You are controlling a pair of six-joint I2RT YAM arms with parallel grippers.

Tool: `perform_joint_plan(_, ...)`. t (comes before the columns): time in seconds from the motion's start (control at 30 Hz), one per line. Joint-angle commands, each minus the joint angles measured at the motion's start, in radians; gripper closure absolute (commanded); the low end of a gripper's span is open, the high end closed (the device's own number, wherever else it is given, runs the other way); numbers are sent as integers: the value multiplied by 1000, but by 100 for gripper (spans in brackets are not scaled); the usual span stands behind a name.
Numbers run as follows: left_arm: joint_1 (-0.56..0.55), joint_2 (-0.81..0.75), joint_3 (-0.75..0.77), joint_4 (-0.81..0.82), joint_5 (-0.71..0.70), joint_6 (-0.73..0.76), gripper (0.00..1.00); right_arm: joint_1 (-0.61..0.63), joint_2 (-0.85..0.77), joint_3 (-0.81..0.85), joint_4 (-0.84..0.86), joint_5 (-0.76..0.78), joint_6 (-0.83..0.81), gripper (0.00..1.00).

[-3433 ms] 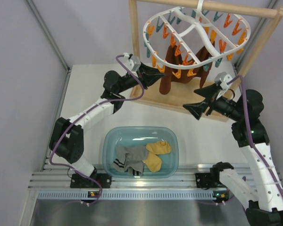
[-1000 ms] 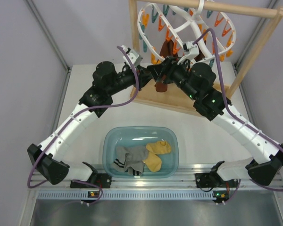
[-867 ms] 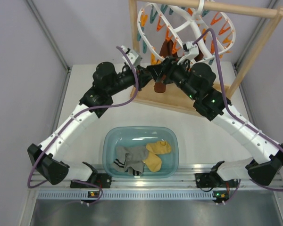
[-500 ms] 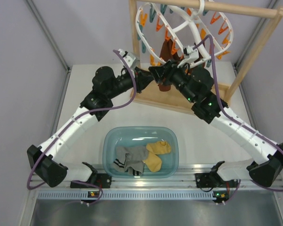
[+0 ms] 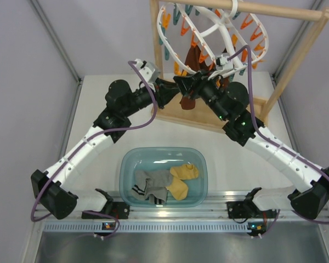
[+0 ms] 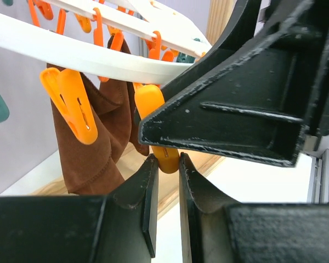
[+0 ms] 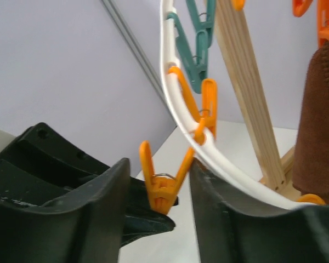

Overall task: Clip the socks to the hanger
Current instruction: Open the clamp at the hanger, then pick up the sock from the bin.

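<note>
Nearest the arm bases, the socks point(image 5: 163, 183) lie heaped in the bin point(image 5: 126, 164) on the bench, grey ones to the left and yellow to the right. Neither claw holds one. Both arms reach away from them to the near rim of the hanger point(image 6: 88, 55), where they meet at a single orange clip point(image 6: 149, 104). It hangs with its long axis roughly upright. The left claw point(image 6: 166, 170) is closed on its lower end, and the right claw point(image 7: 159, 161) is closing around its upper handles. The clip is ready, I'd judge, but the socks are well behind and below both claws, about midway between the arms, so one claw must let go and come back. Beyond hang brown socks point(image 6: 107, 126) and the rack point(image 5: 208, 112).
</note>
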Motion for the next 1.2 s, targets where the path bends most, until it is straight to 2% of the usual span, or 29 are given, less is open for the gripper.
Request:
perform_joint_plan(0.0,-31,-19,-28,-1,195,-8,100,-47,19,19,160,85,-6,58)
perform_joint_plan(0.03,-31,-16,-32,1,197,-7,100,-59,23,28,156,90,13,71)
perform_joint_plan(0.17,-31,-20,-43,2,198,1,100,-72,31,34,151,79,29,98)
perform_joint_plan(0.2,-31,-25,-46,1,195,1,99,-73,30,34,148,76,31,100)
perform_joint_plan(0.23,-29,-26,-43,-11,194,3,84,-75,30,33,147,65,34,100)
perform_joint_plan(0.37,-28,-57,-43,-94,163,24,48,-81,23,27,140,47,44,100)
perform_joint_plan(0.47,-12,-103,-40,-226,125,52,36,-86,20,25,137,33,50,100)
perform_joint_plan(0.57,52,-144,-17,-359,157,82,32,-92,17,27,128,19,54,100)
perform_joint_plan(0.6,81,-154,-10,-457,242,125,32,-93,14,25,122,15,54,100)
perform_joint_plan(0.67,179,-169,-5,-562,344,179,22,-96,13,28,113,2,49,100)
perform_joint_plan(0.7,213,-167,13,-690,437,260,11,-98,11,30,110,-4,44,100)
perform_joint_plan(0.77,288,-138,61,-865,496,366,14,-99,3,27,102,-15,32,100)
perform_joint_plan(0.8,301,-125,81,-1091,513,550,19,-99,3,24,101,-16,29,100)
perform_joint_plan(0.87,304,-109,84,-1258,479,731,20,-104,-4,17,94,-16,24,100)
perform_joint_plan(0.9,304,-112,69,-1332,455,868,20,-106,-6,16,91,-18,23,100)
perform_joint_plan(0.93,304,-117,44,-1414,412,921,21,-107,-7,14,88,-22,23,100)
perform_joint_plan(1.03,302,-169,-69,-1461,378,1081,22,-119,-9,16,76,-31,23,100)
perform_joint_plan(1.13,284,-201,-157,-1385,395,1083,23,-124,-6,16,65,-38,24,100)
perform_joint_plan(1.17,272,-198,-181,-1309,410,1061,25,-124,-6,16,61,-39,24,100)
